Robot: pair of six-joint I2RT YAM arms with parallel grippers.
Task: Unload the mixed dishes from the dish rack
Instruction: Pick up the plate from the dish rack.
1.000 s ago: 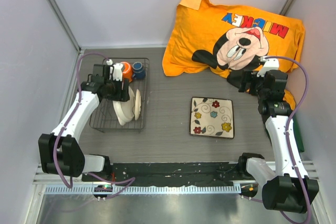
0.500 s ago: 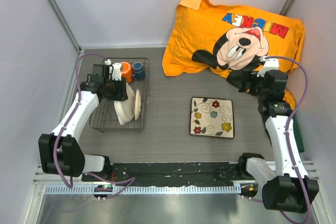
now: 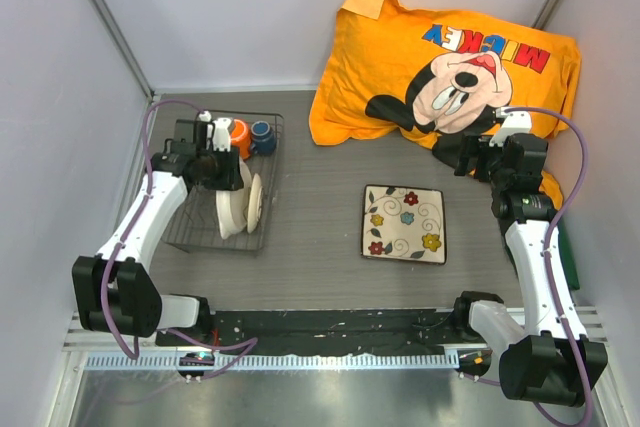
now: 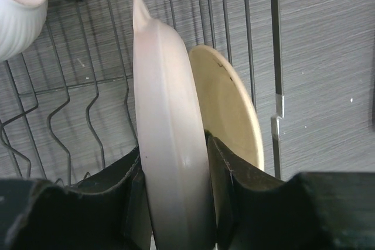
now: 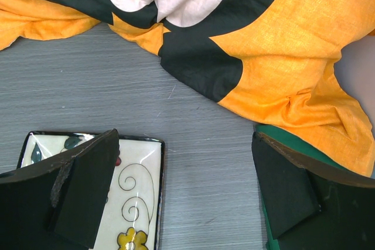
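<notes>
The dish rack point(image 3: 190, 232) stands at the table's left. My left gripper point(image 3: 222, 173) is over it, shut on the rim of the large pale bowl point(image 3: 230, 212) that stands on edge; in the left wrist view my gripper point(image 4: 173, 156) pinches this bowl point(image 4: 167, 103). A cream round dish point(image 3: 257, 202) leans beside it, behind the right finger point(image 4: 234, 109). The orange mug point(image 3: 239, 135) and dark-blue cup point(image 3: 264, 134) sit at the rack's far end. A small white bowl point(image 4: 17, 4) shows at top left. The square flowered plate point(image 3: 404, 223) lies on the table. My right gripper point(image 3: 455, 155) is open and empty point(image 5: 184, 139).
A large orange Mickey pillow point(image 3: 440, 57) fills the back right; its edge lies under my right gripper. A green object point(image 5: 281, 147) lies at the table's right side beneath the pillow. Grey walls close in on the left, back and right.
The left gripper with the pale bowl has shifted slightly left and up, and the cream dish and rack have shifted with it. The right arm has not moved.
</notes>
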